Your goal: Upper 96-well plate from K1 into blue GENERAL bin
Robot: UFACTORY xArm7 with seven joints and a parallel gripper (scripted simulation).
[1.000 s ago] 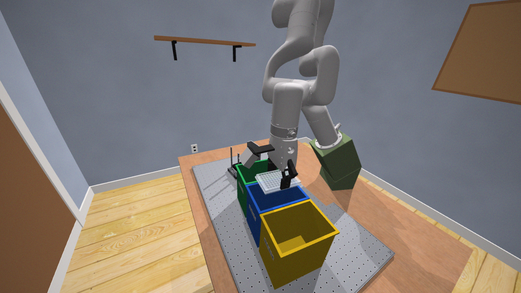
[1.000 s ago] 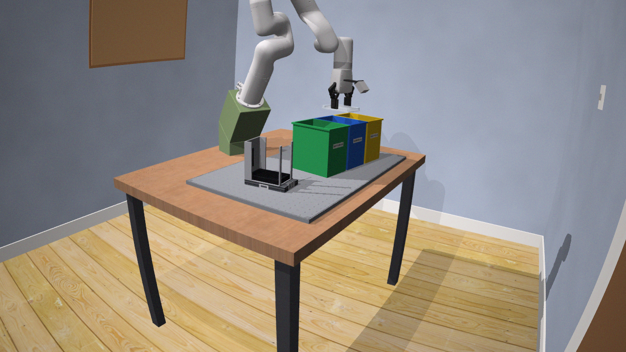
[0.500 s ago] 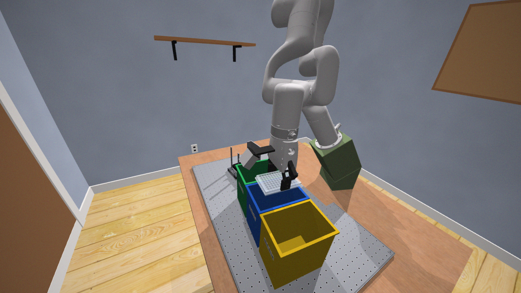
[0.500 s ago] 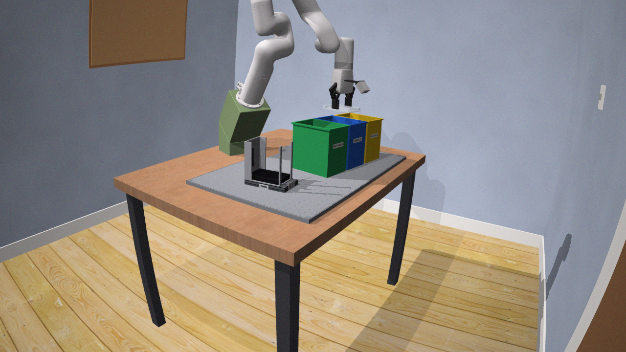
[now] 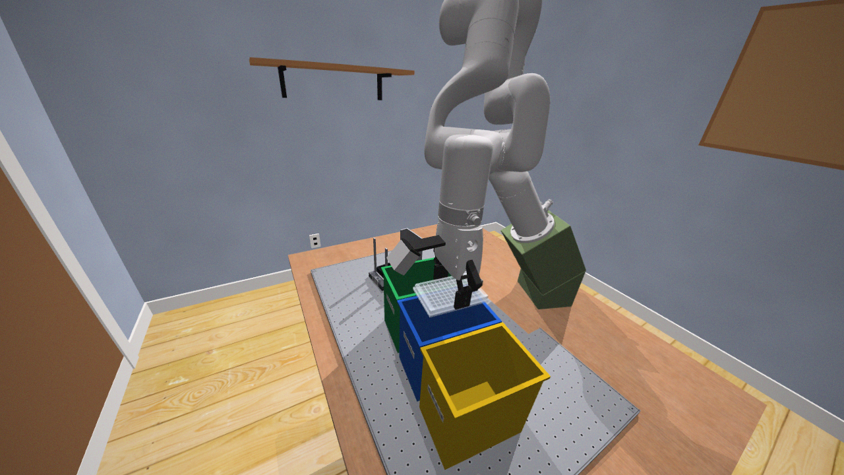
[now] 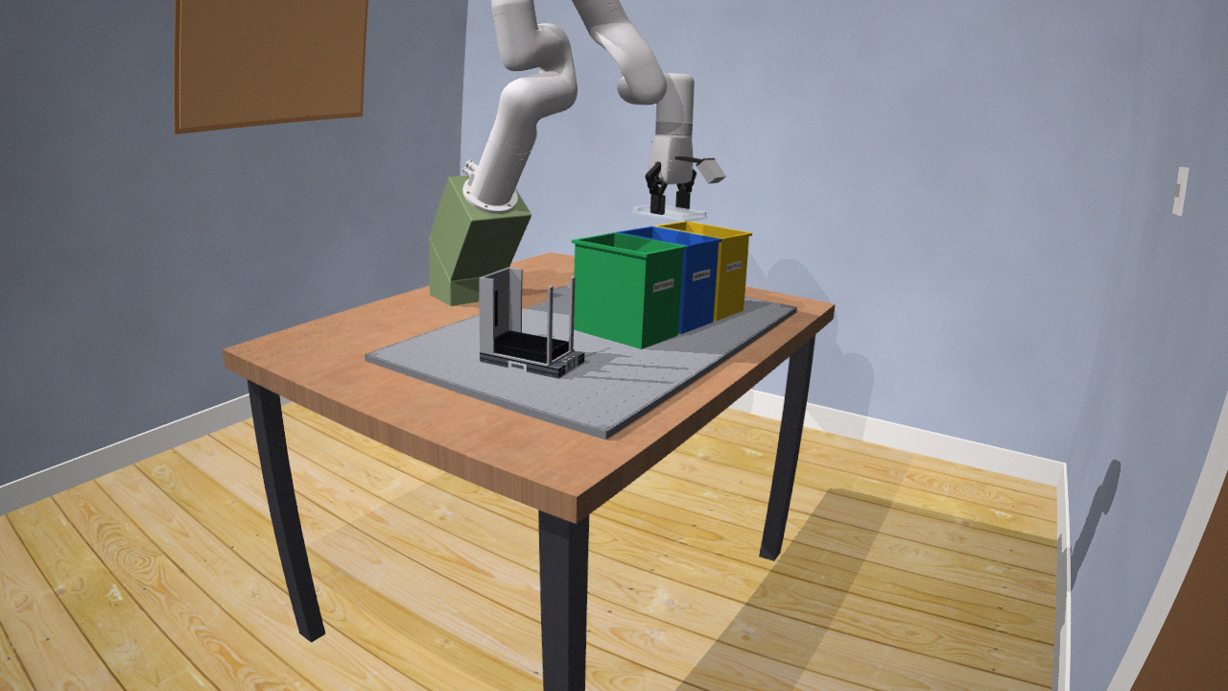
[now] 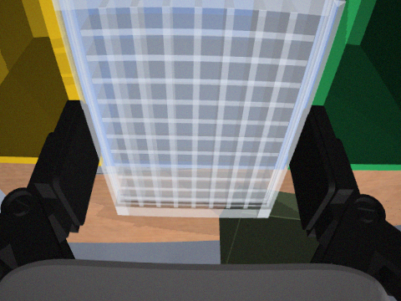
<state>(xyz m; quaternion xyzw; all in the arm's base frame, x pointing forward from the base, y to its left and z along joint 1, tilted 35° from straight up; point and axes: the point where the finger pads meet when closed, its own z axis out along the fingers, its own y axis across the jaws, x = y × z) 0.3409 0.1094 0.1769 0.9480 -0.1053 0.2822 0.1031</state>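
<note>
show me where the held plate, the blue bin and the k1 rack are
96-well plate (image 7: 195, 95), wrist view, on its well grid.
blue bin (image 5: 472, 328), top view, on its near rim.
stack rack K1 (image 6: 499, 300), exterior view, on its grey back panel.
</note>
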